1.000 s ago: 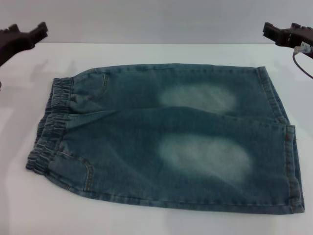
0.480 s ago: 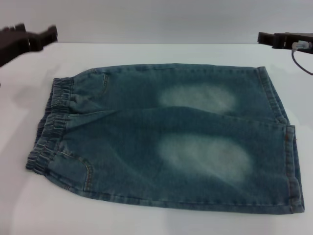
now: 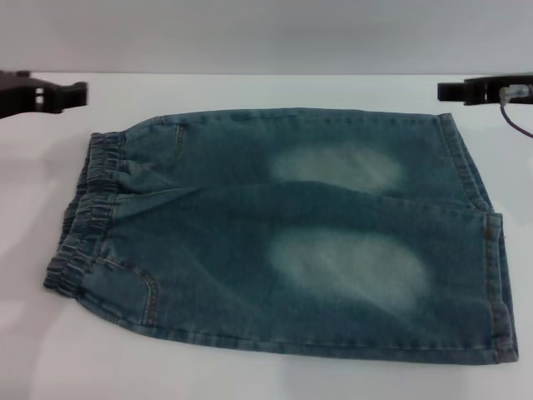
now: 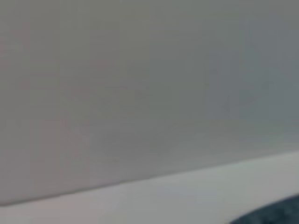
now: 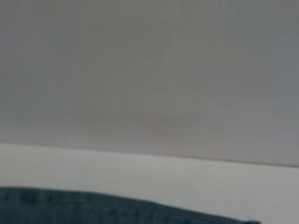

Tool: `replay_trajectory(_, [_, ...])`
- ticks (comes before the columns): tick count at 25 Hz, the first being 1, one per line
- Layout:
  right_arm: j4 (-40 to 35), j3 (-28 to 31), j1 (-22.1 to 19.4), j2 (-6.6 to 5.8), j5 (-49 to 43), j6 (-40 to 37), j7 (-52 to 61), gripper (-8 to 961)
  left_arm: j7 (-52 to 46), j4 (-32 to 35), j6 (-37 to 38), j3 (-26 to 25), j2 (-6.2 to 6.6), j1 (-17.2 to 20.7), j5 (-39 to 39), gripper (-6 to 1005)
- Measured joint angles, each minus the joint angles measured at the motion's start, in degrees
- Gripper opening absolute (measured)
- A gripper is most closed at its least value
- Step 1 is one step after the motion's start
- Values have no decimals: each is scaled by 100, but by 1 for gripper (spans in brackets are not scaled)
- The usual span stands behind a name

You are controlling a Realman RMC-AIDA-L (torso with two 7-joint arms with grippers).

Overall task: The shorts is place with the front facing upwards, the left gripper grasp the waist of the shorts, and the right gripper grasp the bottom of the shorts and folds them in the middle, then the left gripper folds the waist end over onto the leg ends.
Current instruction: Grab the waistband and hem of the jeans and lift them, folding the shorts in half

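Shorts [image 3: 283, 233] lie flat across the middle of the white worktop [image 3: 250, 379], filling most of the head frame. Their gathered waist [image 3: 83, 212] sits at the left side, and the leg ends [image 3: 491, 250] at the right. At the upper left edge, the left end effector [image 3: 71, 93] hovers apart from the denim; the right end effector [image 3: 450, 90] hovers at the upper right. Whether either stands wide or narrow I cannot tell.
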Motion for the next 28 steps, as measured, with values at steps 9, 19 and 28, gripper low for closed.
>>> replay_trajectory(9, [607, 301, 30, -28, -26, 1584, -31, 701, -540, -462, 1495, -8, 4, -117, 1041, 828])
replay_trajectory(19, [1224, 410, -241, 9, -97, 2306, 93, 702, -570, -804, 2627, 10, -3, -127, 1540, 819])
replay_trajectory(28, [1239, 362, -335, 25, -316, 2270, 96, 702, -785, -883, 3843, 280, -34, -228, 1672, 819])
